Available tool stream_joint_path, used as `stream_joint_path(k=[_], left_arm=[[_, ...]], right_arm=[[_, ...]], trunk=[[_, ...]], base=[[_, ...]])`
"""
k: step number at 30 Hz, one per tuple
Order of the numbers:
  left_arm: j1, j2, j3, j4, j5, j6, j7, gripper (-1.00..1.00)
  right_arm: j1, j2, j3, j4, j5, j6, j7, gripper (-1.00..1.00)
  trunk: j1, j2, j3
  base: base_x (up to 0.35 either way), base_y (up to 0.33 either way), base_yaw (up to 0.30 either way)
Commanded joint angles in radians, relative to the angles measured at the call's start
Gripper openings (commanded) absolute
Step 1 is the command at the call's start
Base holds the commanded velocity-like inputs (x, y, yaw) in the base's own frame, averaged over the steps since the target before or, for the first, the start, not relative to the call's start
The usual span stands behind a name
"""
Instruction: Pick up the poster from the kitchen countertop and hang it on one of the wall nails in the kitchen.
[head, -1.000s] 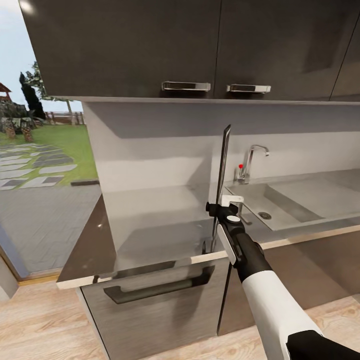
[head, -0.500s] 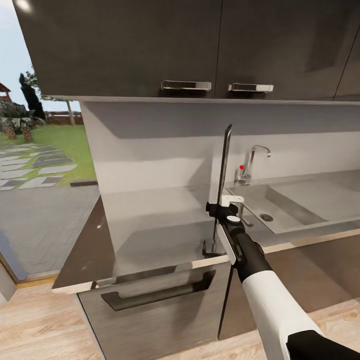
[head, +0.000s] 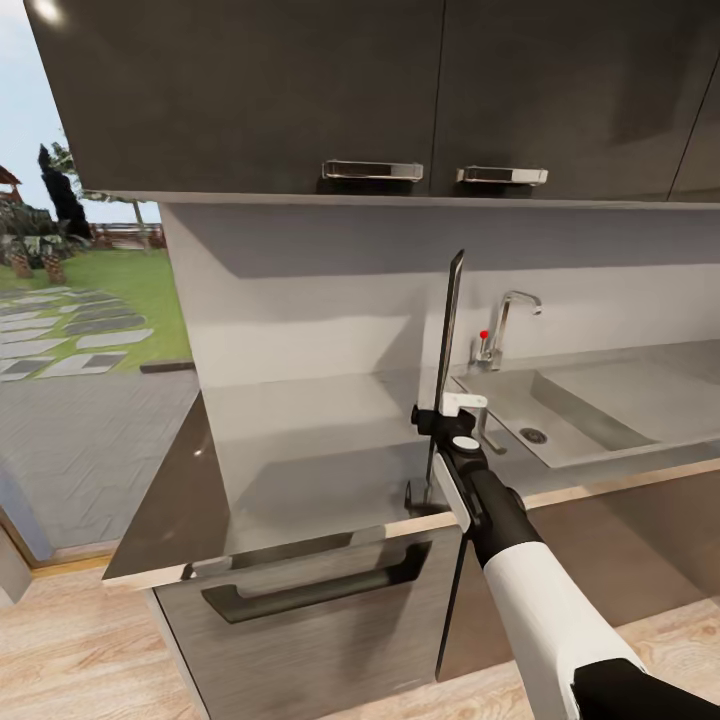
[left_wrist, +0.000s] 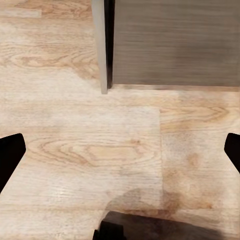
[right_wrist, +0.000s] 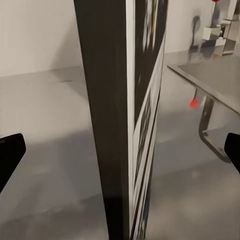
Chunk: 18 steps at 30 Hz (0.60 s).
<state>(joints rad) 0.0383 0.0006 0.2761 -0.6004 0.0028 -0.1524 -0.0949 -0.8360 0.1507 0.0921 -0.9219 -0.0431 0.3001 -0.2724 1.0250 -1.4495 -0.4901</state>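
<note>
The poster stands upright and edge-on to the head view, over the front part of the grey steel kitchen countertop. Its lower end reaches down near the counter's front edge. My right gripper sits at about its mid-height, one finger on each side. In the right wrist view the poster's black frame edge runs between the fingertips, which stand wide apart with gaps on both sides. My left gripper is open over the wooden floor, holding nothing.
A sink with a tap lies right of the poster. Dark upper cabinets hang low over the counter. A drawer front sits below. At the left, an opening looks out on a garden.
The whole view has shifted slightly, so the counter and tap sit a few pixels off. The right arm and the poster keep the same place in the picture.
</note>
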Motion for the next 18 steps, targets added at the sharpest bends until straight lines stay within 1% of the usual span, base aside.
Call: stream_joint_path(k=[1,18], left_arm=[[0.0,-0.001,0.005,-0.001,0.0,-0.001,-0.008,1.0],[0.0,-0.001,0.005,-0.001,0.0,-0.001,-0.008,1.0]], right_arm=[[-0.001,0.0,0.003,0.002,-0.005,0.002,-0.008,1.0],[-0.001,0.0,0.003,0.008,-0.005,-0.003,-0.007,1.0]], trunk=[[0.0,-0.001,-0.001],[0.0,-0.001,-0.001]], base=[[0.0,0.0,0.0],[0.003,0.0,0.0]])
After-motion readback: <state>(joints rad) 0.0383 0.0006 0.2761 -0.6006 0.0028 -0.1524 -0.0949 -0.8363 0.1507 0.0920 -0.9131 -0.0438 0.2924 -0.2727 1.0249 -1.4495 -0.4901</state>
